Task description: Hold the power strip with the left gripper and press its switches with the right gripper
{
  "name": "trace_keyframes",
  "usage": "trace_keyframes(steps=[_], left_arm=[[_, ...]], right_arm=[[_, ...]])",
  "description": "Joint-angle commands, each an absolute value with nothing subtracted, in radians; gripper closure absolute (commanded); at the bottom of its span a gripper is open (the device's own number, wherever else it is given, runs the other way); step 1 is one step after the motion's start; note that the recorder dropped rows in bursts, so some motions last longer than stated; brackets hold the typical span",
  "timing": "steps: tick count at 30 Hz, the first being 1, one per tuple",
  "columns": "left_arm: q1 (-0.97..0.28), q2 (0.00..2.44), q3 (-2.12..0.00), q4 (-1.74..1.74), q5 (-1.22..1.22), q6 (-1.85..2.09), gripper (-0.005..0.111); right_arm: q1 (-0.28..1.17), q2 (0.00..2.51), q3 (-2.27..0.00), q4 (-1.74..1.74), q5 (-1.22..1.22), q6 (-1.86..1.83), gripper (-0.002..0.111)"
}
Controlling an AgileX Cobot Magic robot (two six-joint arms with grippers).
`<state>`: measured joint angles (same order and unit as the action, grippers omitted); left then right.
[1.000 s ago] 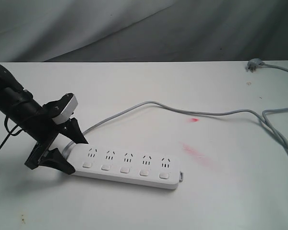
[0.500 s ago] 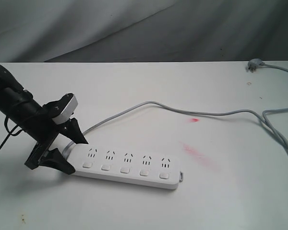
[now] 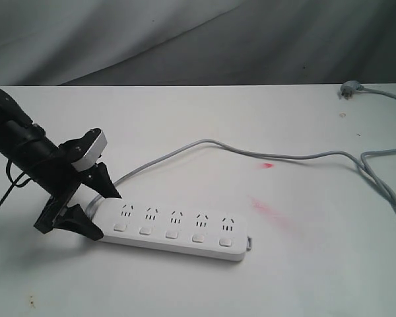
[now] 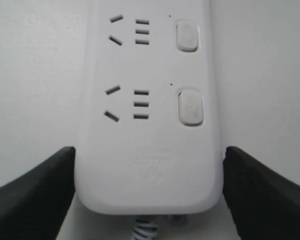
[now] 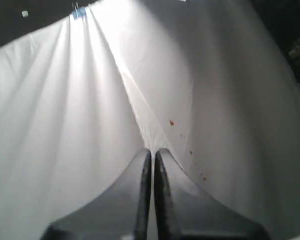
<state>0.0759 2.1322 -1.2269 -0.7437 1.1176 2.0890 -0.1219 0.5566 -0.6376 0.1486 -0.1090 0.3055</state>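
Lower left of the frame, my left fingers [image 3: 84,225] clamp the power strip [image 3: 178,224] by its end; my right fingers [image 5: 132,200], pressed together, face white cloth [image 5: 65,125], the switches [image 3: 172,233] apparently not yet pressed.

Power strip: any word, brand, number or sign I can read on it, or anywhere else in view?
Power strip, cable end: faint embossed lettering, too blurred to read.
Switches: no legible marks.
Nothing else carries text.

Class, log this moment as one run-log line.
left gripper: shut on power strip, cable end | right gripper: shut, away from strip | switches: none touched
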Motion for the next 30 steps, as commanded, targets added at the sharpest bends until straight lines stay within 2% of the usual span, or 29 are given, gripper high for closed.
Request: trace_keyframes(steps=[1, 4, 7, 11, 16, 21, 25, 28, 30], left_arm=[[0.070, 2.131, -1.233, -0.750, 1.121, 2.094, 0.071], [0.070, 2.131, -1.233, -0.750, 1.121, 2.094, 0.071], [0.070, 2.131, -1.233, -0.750, 1.121, 2.094, 0.071], [0.070, 2.131, -1.233, -0.750, 1.121, 2.094, 0.071], [0.070, 2.131, -1.233, -0.750, 1.121, 2.094, 0.071], [0.070, 2.131, -1.233, -0.750, 1.121, 2.094, 0.071], [0.070, 2.131, -1.233, -0.750, 1.121, 2.094, 0.071], [0.070, 2.131, -1.233, -0.750, 1.121, 2.094, 0.071], [0.070, 2.131, -1.233, -0.750, 1.121, 2.094, 0.071]], right_arm=[[-0.128, 0.826, -0.940, 0.088, 0.268, 0.211, 0.108], [-0.128, 0.984, -1.168, 0.259, 0.465, -0.136, 0.108], [-0.128, 1.131, -1.348, 0.610, 0.719, -0.609, 0.108], [-0.128, 1.312, -1.513, 0.921, 1.176, -1.032, 0.108], [-0.076, 1.470, -1.543, 0.926, 1.221, -1.157, 0.108], [0.075, 1.597, -1.541, 0.734, 1.173, -1.152, 0.107], [0.188, 1.712, -1.541, 0.732, 1.093, -1.142, 0.086], [0.274, 1.811, -1.541, 0.732, 0.990, -1.135, 0.060], [0.328, 1.871, -1.541, 0.742, 0.908, -1.135, 0.048]])
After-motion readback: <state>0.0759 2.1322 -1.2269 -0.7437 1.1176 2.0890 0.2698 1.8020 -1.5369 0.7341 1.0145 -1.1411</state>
